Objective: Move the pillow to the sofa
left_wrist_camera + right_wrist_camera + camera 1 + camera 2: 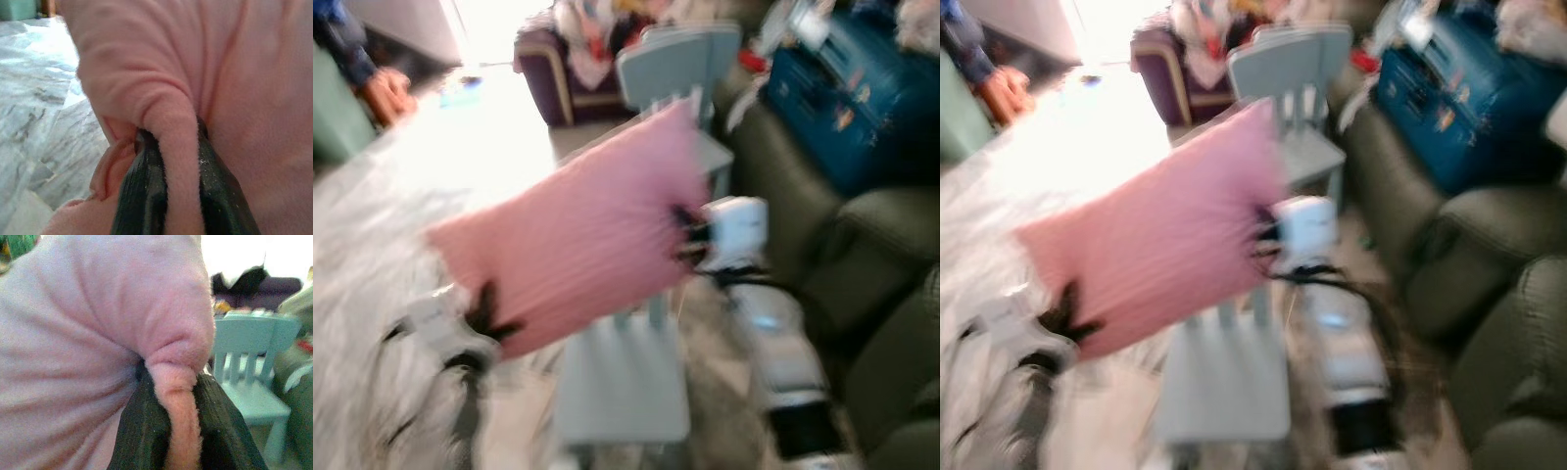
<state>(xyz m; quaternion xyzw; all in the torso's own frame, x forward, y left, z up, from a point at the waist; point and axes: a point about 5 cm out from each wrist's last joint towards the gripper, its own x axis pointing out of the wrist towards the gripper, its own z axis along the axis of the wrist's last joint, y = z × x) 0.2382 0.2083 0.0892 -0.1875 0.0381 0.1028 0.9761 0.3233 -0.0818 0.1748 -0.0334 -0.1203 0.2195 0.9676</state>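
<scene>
Left eye view, one pink pillow (568,245) aloft, left end effector (489,318) and right end effector (690,235) each clamped on it

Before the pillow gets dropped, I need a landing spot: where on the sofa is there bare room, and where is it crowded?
The pink pillow hangs between the left gripper and right gripper. The olive sofa has bare cushion at its near end, beside the armrest. Farther back it is crowded: a blue suitcase lies there. Two pale blue small chairs narrow the approach.
</scene>
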